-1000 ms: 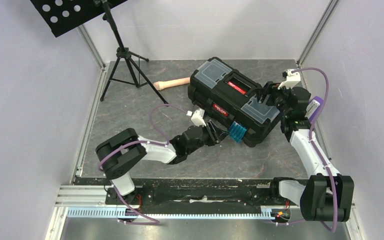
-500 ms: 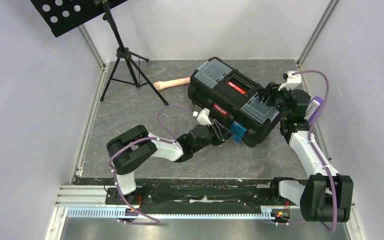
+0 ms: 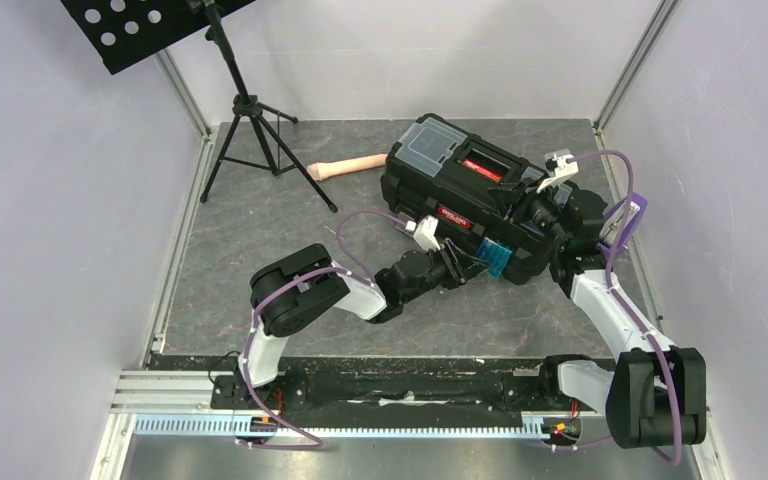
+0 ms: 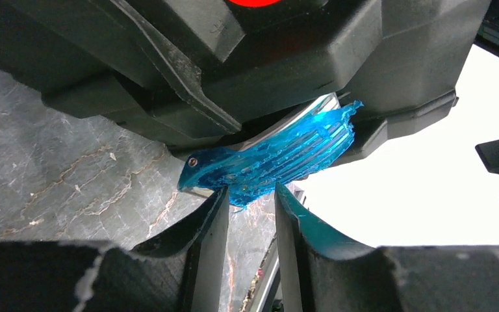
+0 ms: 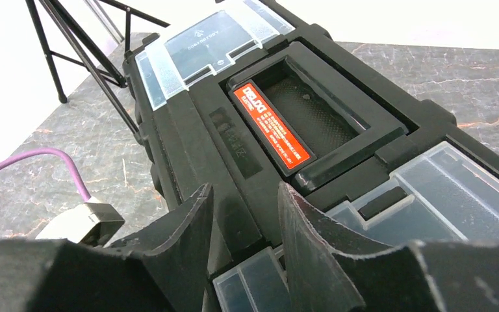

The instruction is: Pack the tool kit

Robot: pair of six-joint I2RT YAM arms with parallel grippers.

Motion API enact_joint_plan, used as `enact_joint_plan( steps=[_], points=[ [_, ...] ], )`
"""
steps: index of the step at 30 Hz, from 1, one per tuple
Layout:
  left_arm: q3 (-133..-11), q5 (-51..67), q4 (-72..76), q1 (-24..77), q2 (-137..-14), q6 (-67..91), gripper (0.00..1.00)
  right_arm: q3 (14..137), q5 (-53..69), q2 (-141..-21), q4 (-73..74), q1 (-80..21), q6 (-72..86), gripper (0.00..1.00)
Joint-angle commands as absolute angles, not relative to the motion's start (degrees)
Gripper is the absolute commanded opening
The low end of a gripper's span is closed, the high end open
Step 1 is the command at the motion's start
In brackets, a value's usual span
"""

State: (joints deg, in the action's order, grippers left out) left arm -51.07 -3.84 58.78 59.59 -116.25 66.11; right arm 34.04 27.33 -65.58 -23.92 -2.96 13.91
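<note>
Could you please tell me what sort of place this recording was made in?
Most likely a robotics lab work cell: plain pale walls on aluminium posts enclose a grey tabletop, and the left arm and right arm are bolted to a rail at its near edge.

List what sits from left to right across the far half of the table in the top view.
music stand → wooden handle → toolbox
</note>
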Motion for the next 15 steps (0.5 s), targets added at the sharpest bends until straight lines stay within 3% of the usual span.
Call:
enact_joint_plan(
  steps=[1,7,15],
  points=[
    [-55.01,-8.82,55.93,58.66,-120.28,59.24,0.40,20.88,32.65,-72.29,13.33,-4.57,20.89,0.43],
    [-54.17,-9.22,55.99,58.37,-120.14,59.58,0.41,30.55,26.52,-71.90,21.08,-4.57,14.94,0.46],
    [-53.45,-9.23,55.88,58.35,-118.74,58.11,0.42,51.57,14.66,-73.54,38.73,-4.35,0.57,0.65]
  ],
)
